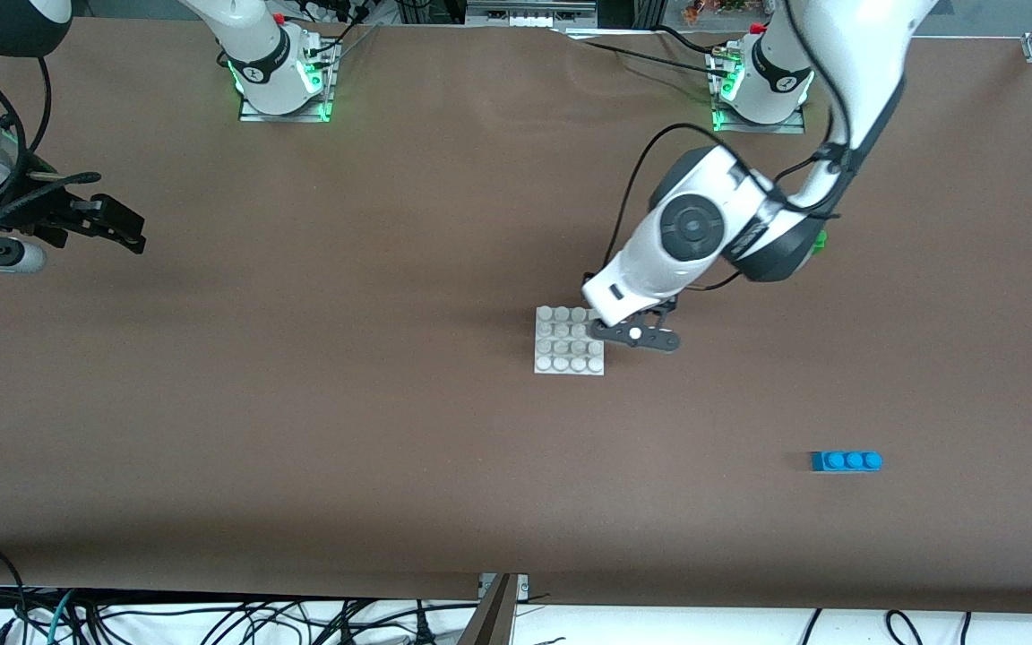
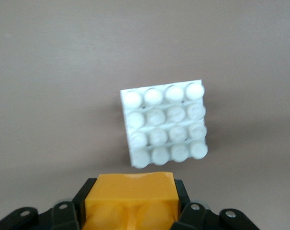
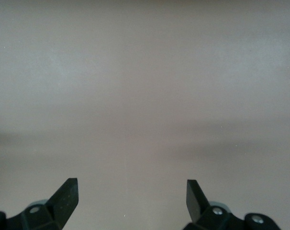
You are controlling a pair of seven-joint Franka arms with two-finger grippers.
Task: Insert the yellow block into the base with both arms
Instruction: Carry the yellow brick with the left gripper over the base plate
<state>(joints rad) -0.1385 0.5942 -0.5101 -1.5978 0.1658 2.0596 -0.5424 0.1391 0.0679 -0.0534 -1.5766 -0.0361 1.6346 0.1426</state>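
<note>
The white base (image 1: 568,351) lies flat at the middle of the table. My left gripper (image 1: 637,333) hangs just beside it, toward the left arm's end, and is shut on the yellow block (image 2: 130,199). In the front view the hand hides the block. In the left wrist view the base (image 2: 164,122) shows with all its studs bare, and the left gripper (image 2: 130,191) holds the block well above the table, apart from the plate. My right gripper (image 1: 117,226) waits open and empty over bare table at the right arm's end, and it also shows in the right wrist view (image 3: 131,194).
A blue three-stud brick (image 1: 846,460) lies nearer the front camera toward the left arm's end. A green brick (image 1: 819,239) peeks out from under the left arm's elbow. The arm bases stand along the top edge.
</note>
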